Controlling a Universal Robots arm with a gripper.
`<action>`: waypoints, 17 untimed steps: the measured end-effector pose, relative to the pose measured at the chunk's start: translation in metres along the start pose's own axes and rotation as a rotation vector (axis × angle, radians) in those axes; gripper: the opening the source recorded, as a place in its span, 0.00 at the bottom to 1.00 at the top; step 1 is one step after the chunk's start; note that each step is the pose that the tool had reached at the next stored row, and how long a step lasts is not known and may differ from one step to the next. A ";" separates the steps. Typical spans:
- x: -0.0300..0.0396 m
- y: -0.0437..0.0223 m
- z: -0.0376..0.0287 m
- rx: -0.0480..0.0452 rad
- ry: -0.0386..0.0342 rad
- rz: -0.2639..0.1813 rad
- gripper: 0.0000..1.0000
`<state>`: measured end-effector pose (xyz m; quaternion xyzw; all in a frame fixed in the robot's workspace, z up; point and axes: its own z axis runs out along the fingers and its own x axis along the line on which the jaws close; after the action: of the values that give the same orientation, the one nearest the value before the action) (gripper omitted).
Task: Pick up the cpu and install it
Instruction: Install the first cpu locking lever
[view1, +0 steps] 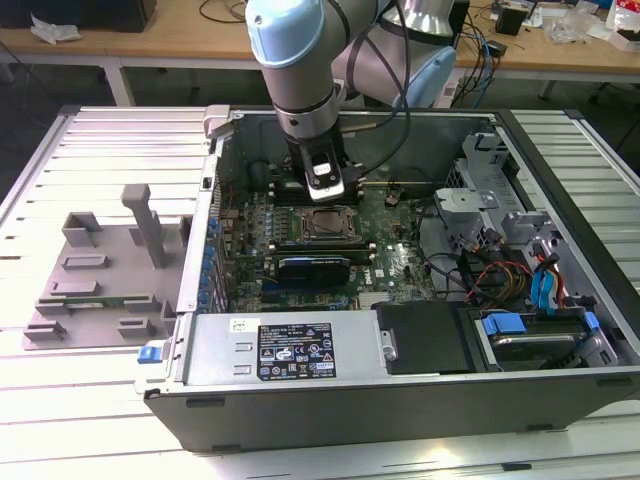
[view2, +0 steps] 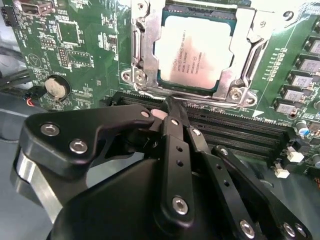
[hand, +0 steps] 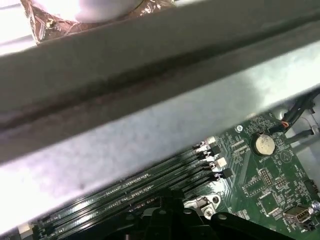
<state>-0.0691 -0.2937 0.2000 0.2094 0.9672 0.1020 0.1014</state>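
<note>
Silvery-white metal lid, flat and square: cpu (view2: 196, 51) sits in socket frame (view2: 141, 59) on green board (view2: 75, 45), steel bracket round it, in second wrist view. Black memory slots (view2: 235, 132) run just beside socket. Black gripper (view2: 170, 116) hangs near cpu, apart from it, fingers pressed together, holding nothing. In exterior view, arm (view1: 300, 80) reaches down into open case (view1: 400, 390).
</note>
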 end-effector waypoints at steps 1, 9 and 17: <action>-0.0009 0.0013 -0.0052 0.0007 -0.0003 0.000 0.11; -0.0054 0.0036 -0.0259 0.0796 -0.0343 -0.021 0.11; -0.0126 -0.0119 -0.0280 0.1545 -0.0561 -0.040 0.11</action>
<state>-0.0691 -0.3140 0.2260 0.2002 0.9729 0.0192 0.1140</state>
